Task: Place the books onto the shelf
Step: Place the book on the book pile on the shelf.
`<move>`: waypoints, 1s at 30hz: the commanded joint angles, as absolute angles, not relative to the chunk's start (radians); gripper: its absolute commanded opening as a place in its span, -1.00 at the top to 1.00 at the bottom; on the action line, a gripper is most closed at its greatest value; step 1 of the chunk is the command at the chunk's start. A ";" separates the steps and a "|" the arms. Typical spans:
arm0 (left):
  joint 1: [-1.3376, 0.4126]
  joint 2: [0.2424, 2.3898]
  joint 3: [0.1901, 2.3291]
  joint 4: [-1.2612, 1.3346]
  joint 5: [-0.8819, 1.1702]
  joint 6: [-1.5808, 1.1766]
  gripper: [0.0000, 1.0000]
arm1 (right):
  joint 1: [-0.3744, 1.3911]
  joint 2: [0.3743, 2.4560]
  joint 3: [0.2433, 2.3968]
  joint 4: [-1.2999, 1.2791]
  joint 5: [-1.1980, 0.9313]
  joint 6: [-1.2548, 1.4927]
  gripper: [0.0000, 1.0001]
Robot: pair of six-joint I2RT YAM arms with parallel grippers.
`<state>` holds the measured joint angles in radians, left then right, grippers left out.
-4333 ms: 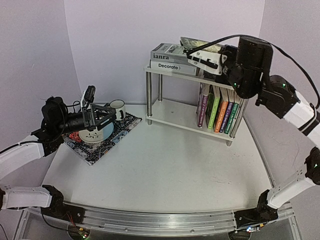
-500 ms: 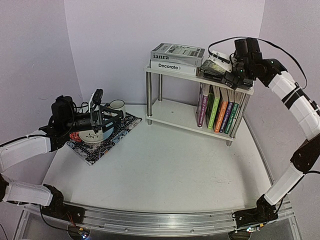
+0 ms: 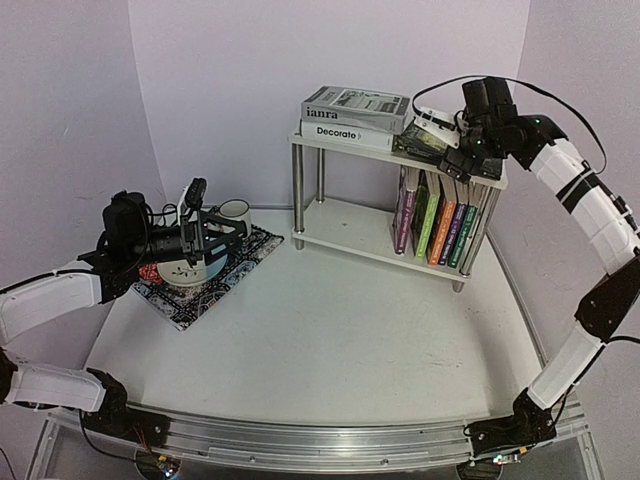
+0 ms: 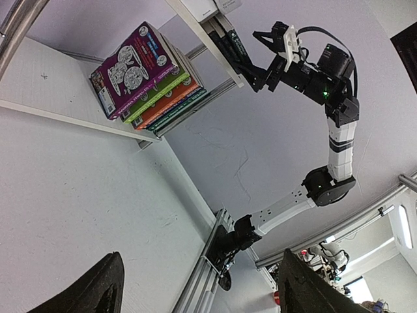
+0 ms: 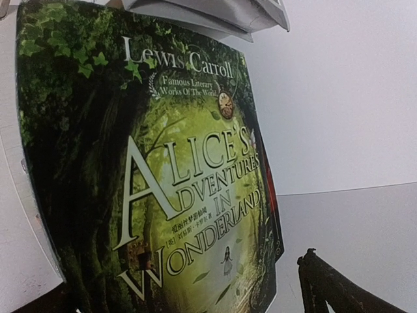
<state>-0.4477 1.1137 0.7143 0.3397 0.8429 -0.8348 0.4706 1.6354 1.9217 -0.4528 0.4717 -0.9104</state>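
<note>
The shelf stands at the back right. Several colourful books are upright on its lower board, also in the left wrist view. Two grey-white books lie stacked on the top board. Beside them a dark green "Alice's Adventures in Wonderland" book lies flat on the board's right end and fills the right wrist view. My right gripper hovers at it, open, one finger clear of the book's edge. My left gripper is open and empty over the placemat, its fingers wide apart.
A black-white patterned placemat lies at the left with a white mug and a pale plate on it. The aluminium rail runs along the near edge. White walls close in behind and beside the shelf.
The right gripper earlier held the dark green book above the top board; now the book rests there and the wrist has shifted slightly left. The left arm has barely moved.
</note>
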 commanded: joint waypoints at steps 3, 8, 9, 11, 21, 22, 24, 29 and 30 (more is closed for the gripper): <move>-0.443 1.119 0.781 0.360 0.864 -0.839 -0.65 | 0.422 1.646 1.985 -0.442 0.441 -0.870 -0.97; -0.443 1.126 0.788 0.360 0.863 -0.843 -0.65 | 0.403 1.656 2.009 -0.446 0.400 -0.862 -0.97; -0.443 1.128 0.789 0.361 0.863 -0.843 -0.65 | 0.398 1.661 2.013 -0.446 0.396 -0.862 -0.97; -0.443 1.131 0.791 0.360 0.862 -0.844 -0.65 | 0.392 1.671 2.019 -0.446 0.388 -0.861 -0.97; -0.443 1.136 0.796 0.360 0.866 -0.847 -0.65 | 0.363 1.717 2.053 -0.446 0.368 -0.842 -0.97; -0.443 1.136 0.795 0.360 0.866 -0.847 -0.65 | 0.360 1.723 2.060 -0.446 0.374 -0.838 -0.97; -0.443 1.134 0.793 0.360 0.864 -0.847 -0.65 | 0.360 1.728 2.067 -0.451 0.375 -0.831 -0.97; -0.443 1.130 0.787 0.360 0.863 -0.847 -0.65 | 0.360 1.704 2.060 -0.494 0.310 -0.790 -0.97; -0.443 1.131 0.787 0.360 0.862 -0.847 -0.65 | 0.360 1.689 2.053 -0.502 0.287 -0.775 -0.96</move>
<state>-0.4477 1.1351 0.7494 0.3401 0.8455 -0.8421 0.3680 1.7203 2.0251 -0.4856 0.3458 -0.8435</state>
